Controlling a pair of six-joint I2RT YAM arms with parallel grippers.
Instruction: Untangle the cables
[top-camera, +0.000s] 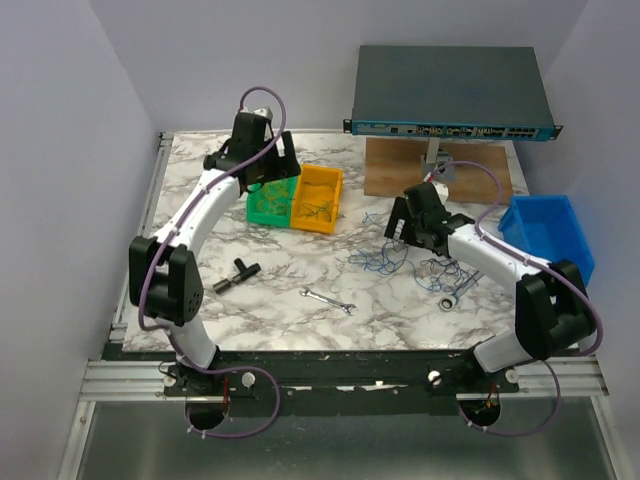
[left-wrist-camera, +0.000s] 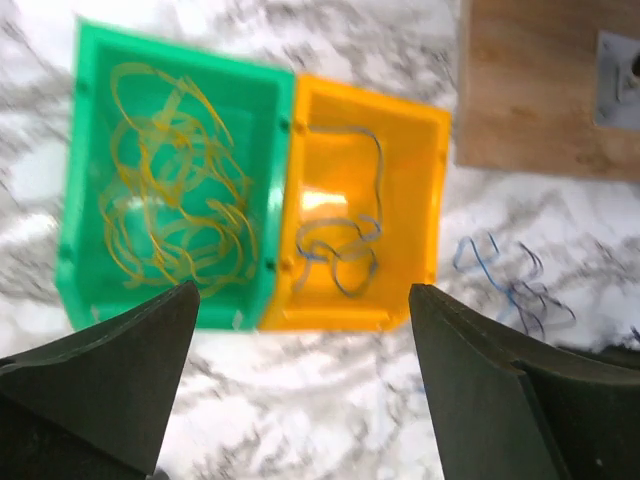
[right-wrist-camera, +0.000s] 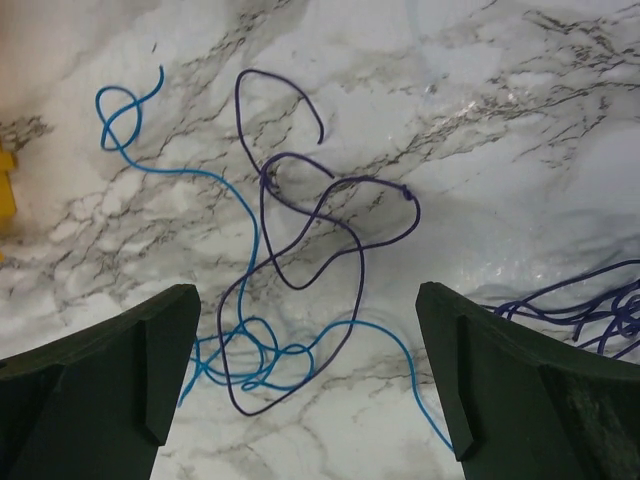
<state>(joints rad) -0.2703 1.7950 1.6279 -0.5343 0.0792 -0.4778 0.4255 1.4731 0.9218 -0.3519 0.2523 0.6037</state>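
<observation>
The cables lie in three places. Yellow wires (left-wrist-camera: 175, 200) fill the green bin (left-wrist-camera: 70, 200). A thin bluish wire (left-wrist-camera: 345, 250) lies in the orange bin (left-wrist-camera: 430, 180). A loose tangle of blue and purple wires (top-camera: 385, 258) lies on the marble table. My left gripper (left-wrist-camera: 302, 300) hangs open above the two bins' front edge, holding nothing. My right gripper (right-wrist-camera: 308, 300) is open just above the table tangle. Between its fingers, a light blue wire (right-wrist-camera: 250, 250) loops around a purple wire (right-wrist-camera: 340, 200). More purple strands (right-wrist-camera: 590, 300) lie to its right.
A network switch (top-camera: 450, 95) stands on a wooden board (top-camera: 400, 165) at the back right. A blue bin (top-camera: 555, 230) sits at the right edge. A silver wrench (top-camera: 328, 300), a ratchet wrench (top-camera: 455, 295) and a black T-shaped tool (top-camera: 238, 272) lie on the table.
</observation>
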